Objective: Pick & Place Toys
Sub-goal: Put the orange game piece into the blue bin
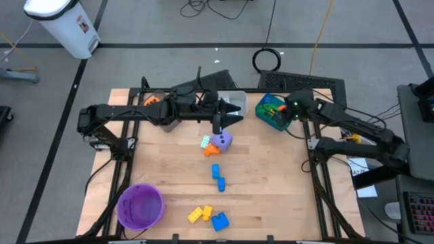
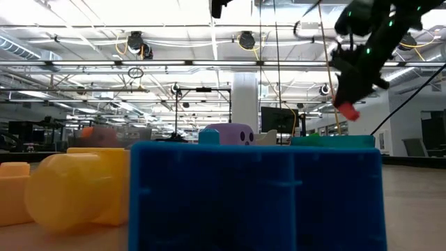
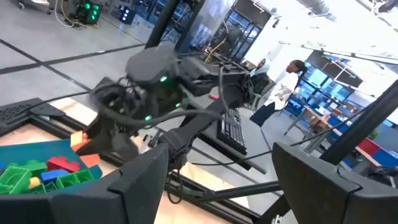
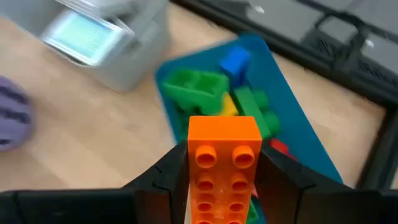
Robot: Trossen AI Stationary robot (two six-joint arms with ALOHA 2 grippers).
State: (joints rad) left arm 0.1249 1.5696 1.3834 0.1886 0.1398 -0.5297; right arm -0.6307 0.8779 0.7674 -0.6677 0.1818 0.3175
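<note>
The right hand [image 4: 224,171] clamps an orange brick [image 4: 224,163] above the teal bin [image 4: 292,118] of bricks; the left hand [image 1: 227,120] hangs open and empty above the bench [image 1: 271,183], beside the purple die [image 1: 222,141].

Over the teal bin [image 1: 271,112] my right fingers [image 4: 180,180] are shut on an orange brick [image 4: 224,165]; bricks already fill much of the bin below. A grey bin [image 1: 234,103] stands just beside it. My left arm reaches across the far side of the tabletop [image 1: 271,176], its fingers [image 3: 137,180] spread empty above the purple die [image 1: 222,141]. Blue bricks [image 1: 217,175] lie mid-tabletop. Near the front edge, the purple bowl [image 1: 140,205], yellow bricks [image 1: 199,213] and a blue brick [image 1: 220,221] stand in the way. The right side lies bare.
</note>
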